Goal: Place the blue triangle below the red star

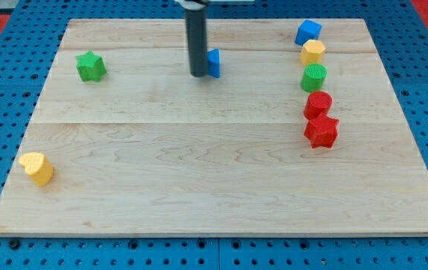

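The blue triangle (214, 63) sits near the top middle of the wooden board, partly hidden behind my rod. My tip (198, 74) is right against the triangle's left side. The red star (321, 131) lies at the right of the board, well to the right of and lower in the view than the triangle.
A column at the right holds a blue cube (308, 31), a yellow hexagon (312, 52), a green cylinder (313, 77) and a red cylinder (318, 104) just above the red star. A green star (91, 66) sits at upper left, a yellow heart (37, 168) at lower left.
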